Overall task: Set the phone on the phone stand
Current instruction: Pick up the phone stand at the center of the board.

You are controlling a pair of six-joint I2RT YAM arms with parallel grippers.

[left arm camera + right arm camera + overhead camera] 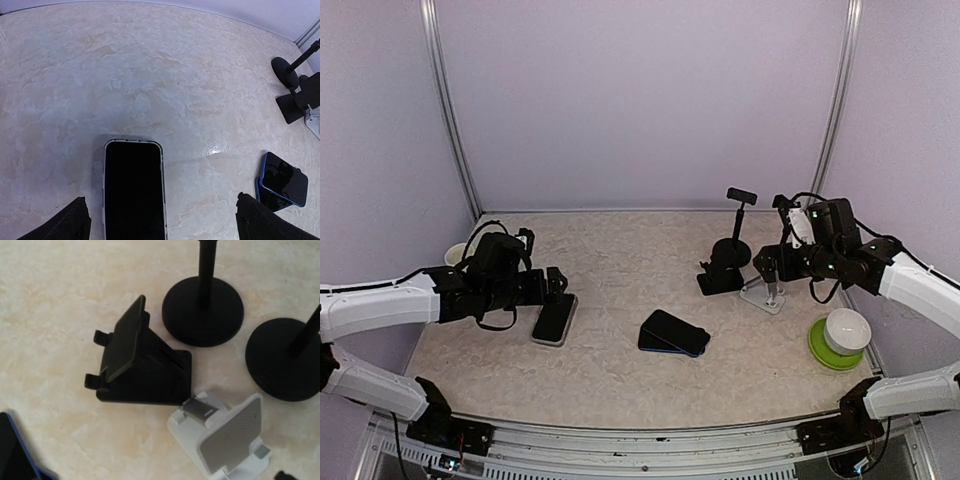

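While the phone (134, 195) lies flat, I log left gripper (162, 215) above it, jaws apart. Right gripper (768, 270): jaws apart, near phone stand (142, 365).

Overhead view, wrist views downward (phone (675, 332) shared)

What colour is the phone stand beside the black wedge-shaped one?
The phone stand is white with a grey plate; best in right wrist view.

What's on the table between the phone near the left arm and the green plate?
Two blue-edged phones, one stacked on the other, lie between that phone and the green plate. The top view shows it best.
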